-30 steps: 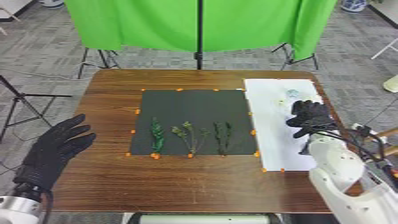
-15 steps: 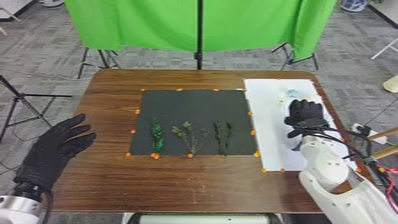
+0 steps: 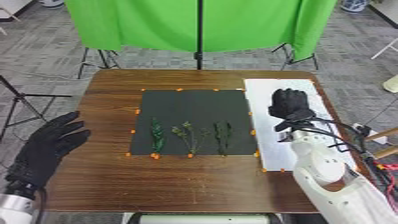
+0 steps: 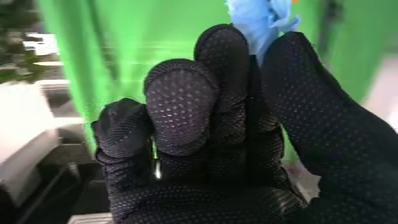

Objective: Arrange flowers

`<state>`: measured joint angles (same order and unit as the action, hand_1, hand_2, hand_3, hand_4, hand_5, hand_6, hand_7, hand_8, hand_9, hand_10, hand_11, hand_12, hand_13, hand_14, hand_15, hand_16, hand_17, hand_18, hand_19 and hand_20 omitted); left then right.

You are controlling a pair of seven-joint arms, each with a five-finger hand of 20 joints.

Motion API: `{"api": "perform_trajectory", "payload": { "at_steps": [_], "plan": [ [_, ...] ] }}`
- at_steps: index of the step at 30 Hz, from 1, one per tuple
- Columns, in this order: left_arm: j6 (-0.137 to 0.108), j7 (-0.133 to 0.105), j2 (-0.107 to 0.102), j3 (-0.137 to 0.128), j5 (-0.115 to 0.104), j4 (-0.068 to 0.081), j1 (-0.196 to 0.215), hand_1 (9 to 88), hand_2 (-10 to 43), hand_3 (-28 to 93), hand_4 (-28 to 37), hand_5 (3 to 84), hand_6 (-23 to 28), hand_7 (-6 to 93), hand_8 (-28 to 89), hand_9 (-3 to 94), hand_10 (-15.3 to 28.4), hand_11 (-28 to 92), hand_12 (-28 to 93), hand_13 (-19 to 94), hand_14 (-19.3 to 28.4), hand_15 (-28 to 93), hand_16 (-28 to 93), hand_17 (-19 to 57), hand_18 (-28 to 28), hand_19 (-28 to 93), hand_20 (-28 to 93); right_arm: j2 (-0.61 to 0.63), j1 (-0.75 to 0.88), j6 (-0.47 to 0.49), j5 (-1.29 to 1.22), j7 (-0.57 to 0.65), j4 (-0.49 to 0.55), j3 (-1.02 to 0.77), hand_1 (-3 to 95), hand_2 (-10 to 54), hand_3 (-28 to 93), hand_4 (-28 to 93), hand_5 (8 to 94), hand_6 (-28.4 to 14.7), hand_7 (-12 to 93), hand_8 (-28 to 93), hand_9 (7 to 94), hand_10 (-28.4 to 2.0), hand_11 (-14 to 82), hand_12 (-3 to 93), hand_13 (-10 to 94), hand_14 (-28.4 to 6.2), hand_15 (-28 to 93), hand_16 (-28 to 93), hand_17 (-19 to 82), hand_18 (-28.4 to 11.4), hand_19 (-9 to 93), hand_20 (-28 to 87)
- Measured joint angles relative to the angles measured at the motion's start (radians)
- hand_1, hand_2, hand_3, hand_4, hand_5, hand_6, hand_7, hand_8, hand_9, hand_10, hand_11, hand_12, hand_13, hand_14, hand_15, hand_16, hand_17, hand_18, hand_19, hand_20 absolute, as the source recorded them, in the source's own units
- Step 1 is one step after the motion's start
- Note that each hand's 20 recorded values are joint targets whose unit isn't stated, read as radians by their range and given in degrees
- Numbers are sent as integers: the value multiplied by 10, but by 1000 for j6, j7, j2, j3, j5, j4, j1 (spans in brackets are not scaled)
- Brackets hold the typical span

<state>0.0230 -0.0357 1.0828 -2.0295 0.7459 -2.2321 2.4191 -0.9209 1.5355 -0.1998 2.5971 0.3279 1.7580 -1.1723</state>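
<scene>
My right hand is over the white sheet at the table's right side. Close up in the right wrist view, the thumb and fingers of that hand pinch a light blue flower, whose petals stick out past the fingertips. Three green sprigs lie side by side on the black mat: a leafy one at left, a branching one in the middle, and a narrow one at right. The left hand hangs by the table's left edge with relaxed fingers, holding nothing.
The black mat is fixed with orange tape bits on the brown table. Behind the table hangs a green cloth on a stand. Cables run along the right forearm.
My right hand has moved left and slightly away over the white sheet, and the small pale flowers seen there before are no longer visible. The left hand has shifted slightly to the left.
</scene>
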Motion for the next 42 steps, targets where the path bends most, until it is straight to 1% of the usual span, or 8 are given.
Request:
{"api": "perform_trajectory", "payload": {
  "at_steps": [4, 6, 9, 15, 23, 29, 37, 42],
  "plan": [
    [1, 6, -1, -58, -8, -15, 20, 273, -5, 721, -227, 337, 20, 284, -136, 289, 126, 316, 144, 259, 151, 443, -9, -50, 227, 504, 86, -47, -97, -3, -27, -139, 1, 99, 493, -95, 835, -283, 734, -19, 502, -147, 865, -37, 261, 520, 795, -29, 637, 289, 387, -189, 907, 454],
    [0, 7, -2, -83, -13, -18, 33, 272, -5, 722, -227, 337, 20, 284, -135, 289, 126, 316, 144, 259, 151, 443, -9, -50, 228, 504, 86, -87, -153, 2, -27, -211, -7, 154, 493, -95, 834, -283, 734, -18, 499, -148, 865, -37, 259, 518, 793, -30, 638, 289, 385, -186, 905, 455],
    [-6, 5, -7, -96, -19, -17, 45, 272, -5, 721, -227, 336, 20, 283, -135, 289, 126, 316, 144, 259, 151, 442, -9, -50, 228, 504, 86, -166, -239, 14, -18, -295, -45, 241, 493, -95, 831, -283, 733, -17, 497, -147, 863, -35, 259, 517, 790, -30, 638, 289, 384, -186, 904, 457],
    [-27, -7, -15, -88, -30, -10, 48, 272, -5, 721, -226, 336, 20, 283, -135, 289, 126, 316, 144, 259, 151, 442, -9, -50, 228, 505, 86, -331, -340, 72, 82, -414, -133, 345, 493, -95, 827, -283, 734, -13, 490, -146, 861, -33, 256, 513, 782, -31, 642, 292, 383, -183, 900, 458],
    [-45, -13, -33, -56, -37, 6, 33, 272, -6, 721, -227, 336, 20, 284, -135, 289, 125, 316, 145, 259, 150, 441, -8, -49, 228, 505, 86, -453, -365, 91, 188, -522, -223, 423, 492, -95, 821, -283, 735, -9, 485, -147, 859, -30, 253, 506, 779, -29, 640, 296, 381, -182, 899, 460],
    [-44, -15, -48, -34, -37, 8, 27, 272, -6, 721, -227, 336, 19, 285, -135, 288, 125, 316, 144, 258, 150, 440, -8, -49, 228, 505, 86, -472, -372, 83, 263, -521, -285, 491, 492, -95, 817, -283, 736, -5, 481, -147, 859, -29, 249, 503, 775, -29, 640, 299, 378, -182, 896, 462],
    [-39, 4, -75, -10, -36, 23, -15, 272, -6, 721, -227, 335, 19, 285, -136, 289, 126, 315, 144, 258, 150, 440, -8, -49, 228, 505, 86, -515, -370, 29, 326, -508, -372, 495, 493, -95, 813, -283, 727, 1, 491, -143, 852, -26, 249, 504, 758, -26, 640, 317, 365, -179, 889, 467],
    [-34, 14, -83, -3, -35, 24, -26, 272, -5, 719, -225, 335, 19, 285, -136, 288, 125, 315, 145, 258, 151, 441, -8, -49, 228, 504, 86, -527, -370, 16, 328, -476, -384, 497, 468, -95, 801, -283, 663, 7, 559, -138, 799, -28, 298, 518, 714, -31, 671, 337, 344, -176, 880, 482]
  ]
}}
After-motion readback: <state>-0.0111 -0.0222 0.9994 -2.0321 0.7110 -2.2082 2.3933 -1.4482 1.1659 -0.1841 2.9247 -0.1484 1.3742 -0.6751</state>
